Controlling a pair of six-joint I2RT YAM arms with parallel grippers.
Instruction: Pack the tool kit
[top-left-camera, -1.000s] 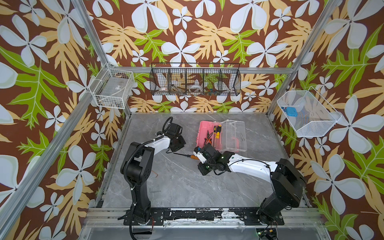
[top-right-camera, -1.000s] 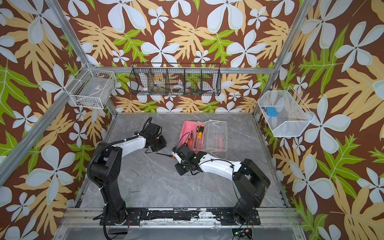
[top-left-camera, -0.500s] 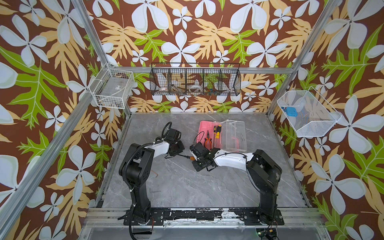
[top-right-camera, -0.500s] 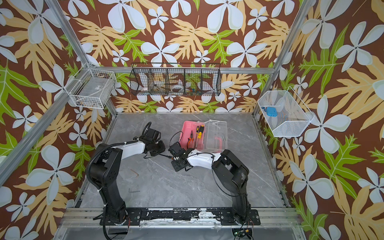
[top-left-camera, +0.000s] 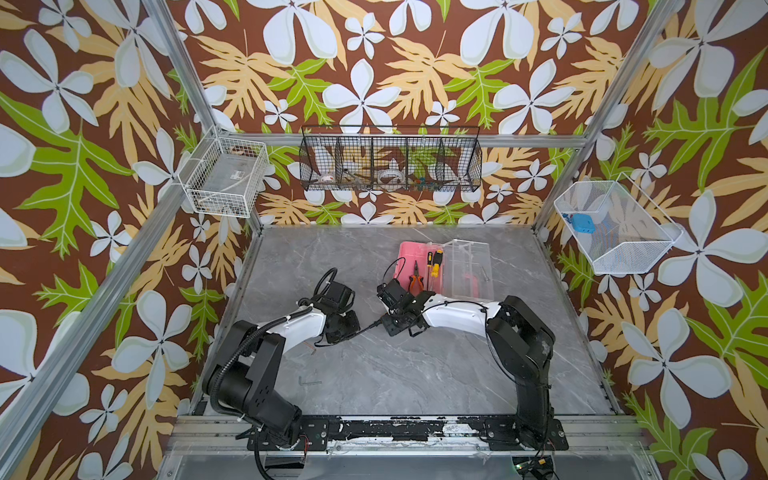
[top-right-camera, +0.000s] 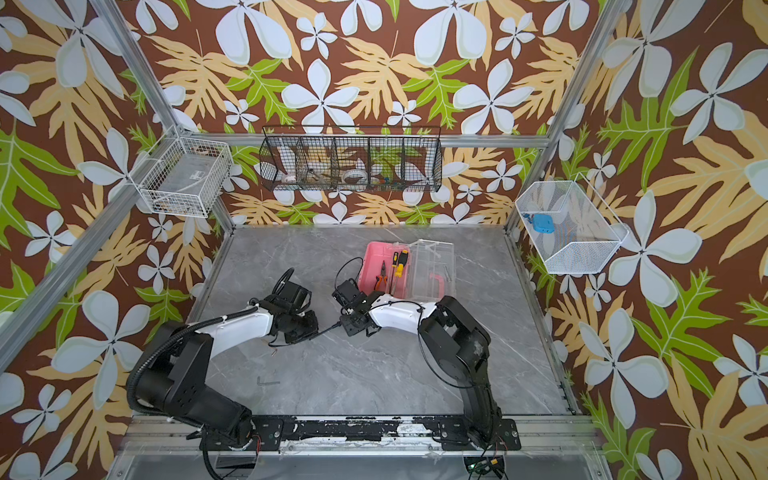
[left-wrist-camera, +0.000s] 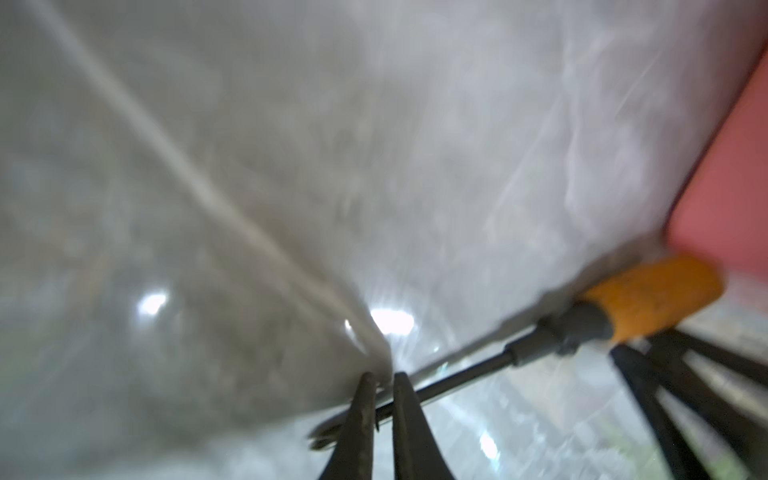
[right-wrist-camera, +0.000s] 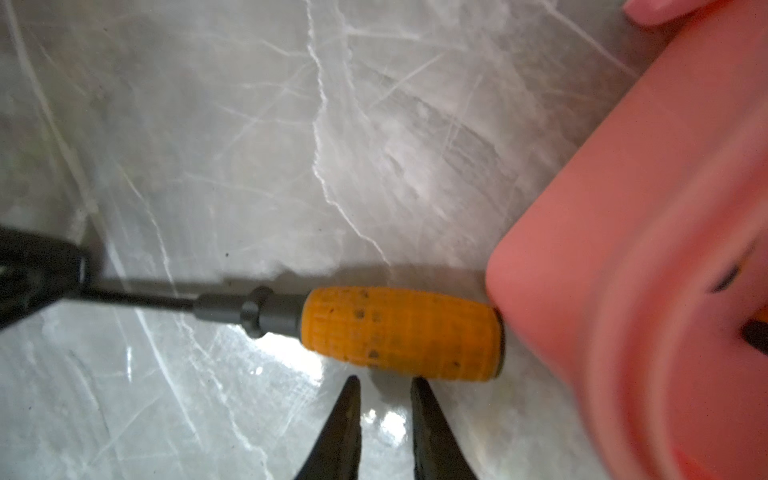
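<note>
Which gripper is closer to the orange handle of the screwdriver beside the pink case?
Right. The right gripper hangs just beside the orange handle, jaws slightly apart, not around it. The left gripper is at the opposite end, slightly open over the shaft near its tip.

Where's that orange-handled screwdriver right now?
Near the middle of the workspace: the right wrist view shows the screwdriver with its handle end against a corner of the pink case, while the left gripper is slightly open over its shaft near the tip.

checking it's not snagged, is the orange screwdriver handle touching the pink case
Touching. In the right wrist view the handle butts end-on against the case corner, with no gap between them.
</note>
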